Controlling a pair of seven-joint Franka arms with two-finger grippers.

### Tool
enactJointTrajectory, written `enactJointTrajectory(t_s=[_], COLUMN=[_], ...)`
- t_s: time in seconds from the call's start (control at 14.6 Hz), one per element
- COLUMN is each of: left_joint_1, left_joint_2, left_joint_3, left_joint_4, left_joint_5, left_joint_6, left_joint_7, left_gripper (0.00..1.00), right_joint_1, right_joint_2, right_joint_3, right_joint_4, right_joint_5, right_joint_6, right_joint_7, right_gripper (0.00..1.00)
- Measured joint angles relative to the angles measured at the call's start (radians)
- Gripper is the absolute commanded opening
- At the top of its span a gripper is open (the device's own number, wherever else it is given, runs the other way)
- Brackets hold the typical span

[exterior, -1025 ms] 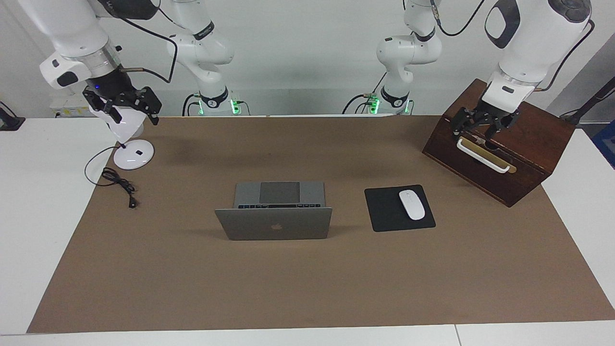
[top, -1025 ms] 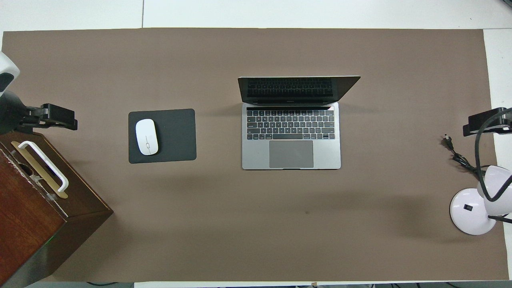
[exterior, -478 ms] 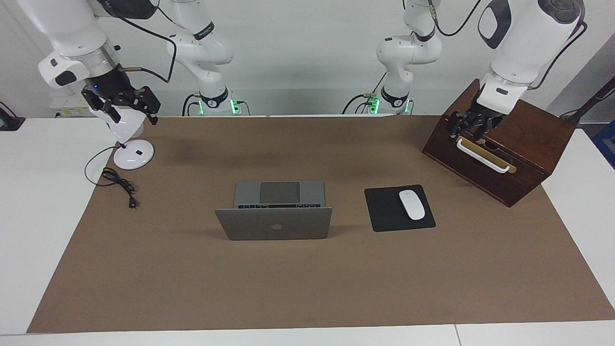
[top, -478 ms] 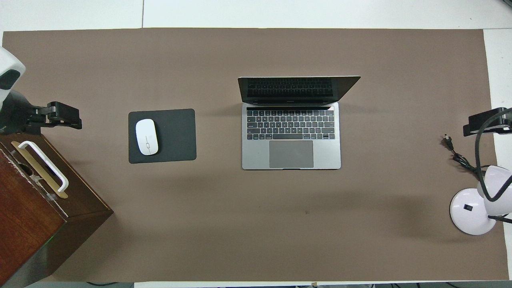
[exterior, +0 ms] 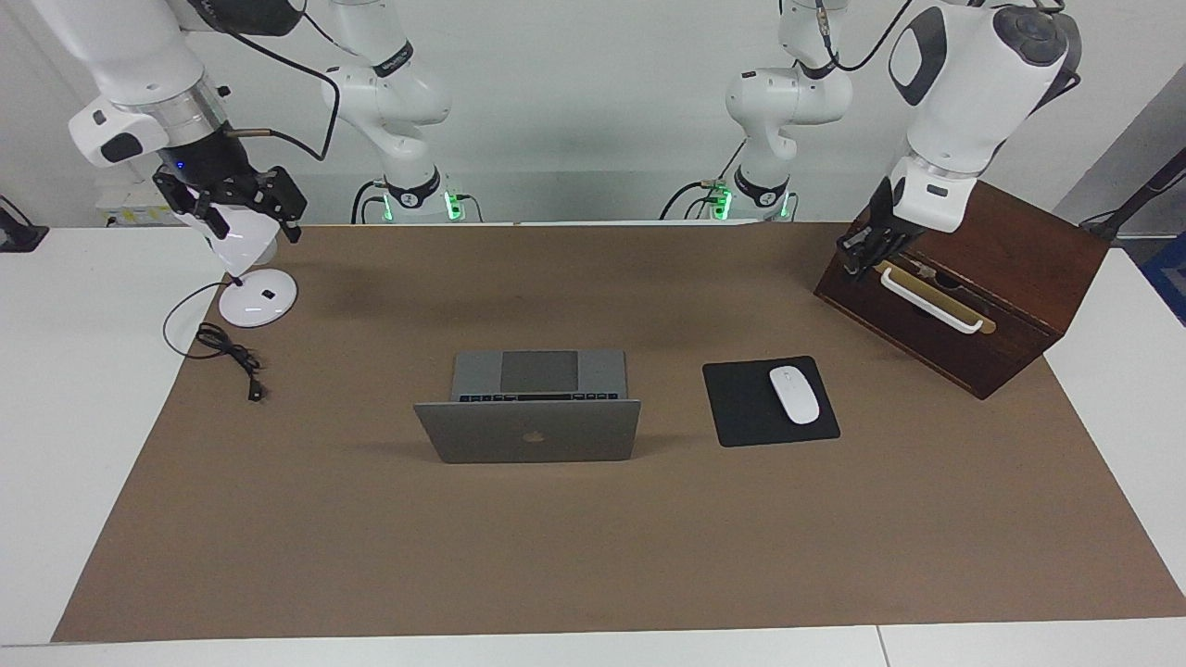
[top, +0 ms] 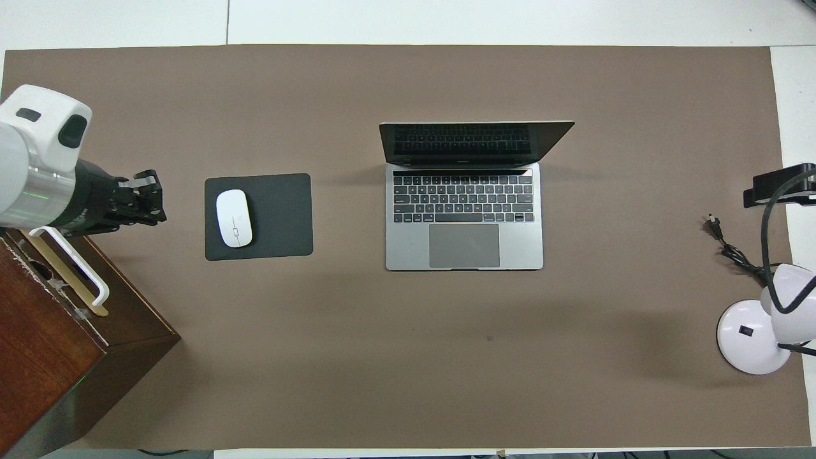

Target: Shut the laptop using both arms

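Swung off the wooden box (exterior: 1019, 269) toward the open, untouched laptop (exterior: 528, 431) with left claw (exterior: 860, 255) apparently newly pressed together, empty; kept waiting above lamp (exterior: 258, 298) with right claw (exterior: 243, 206) spread.

L end effector (exterior: 860, 250) is hanging off a nearly vertical wrist, fingers drawn nearly together, tips pointing down and inward, nothing btwn them. R end effector (exterior: 243, 206) is hanging w/ fingers spread wide, holding nothing, forearm slanting up and outward above it.
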Motion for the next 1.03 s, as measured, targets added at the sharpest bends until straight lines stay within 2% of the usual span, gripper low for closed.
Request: enactJointTrajectory(t_s=[0.34,0.48,0.68,0.82,1.03], left_joint_1=[-0.044,-0.079,-0.149,-0.179,-0.194], left_joint_2=[-0.075,-0.084,-0.079,-0.068,-0.043], left_joint_3=[-0.002,-0.004,-0.008,-0.008,-0.008], left_joint_4=[-0.186,-0.231,-0.309,-0.349,-0.386], left_joint_5=[-0.141,-0.163,-0.233,-0.301,-0.511], left_joint_6=[0.197,0.277,0.461,0.532,0.633], left_joint_7=[-0.299,-0.486,-0.732,-0.789,-0.798], left_gripper=[0.12,0.1,0.03,0.0,0.0], right_joint_1=[-0.001,-0.002,-0.002,-0.002,-0.002], right_joint_2=[0.008,0.017,0.022,0.022,0.025], right_joint_3=[0.0,0.0,0.0,0.0,0.0], right_joint_4=[-0.002,-0.003,-0.003,-0.003,-0.005], right_joint_5=[0.0,0.0,0.0,0.0,0.0], right_joint_6=[0.116,0.144,0.148,0.15,0.223], right_joint_7=[-0.028,-0.028,-0.028,-0.028,-0.028], right_gripper=[1.0,1.0,1.0,1.0,1.0])
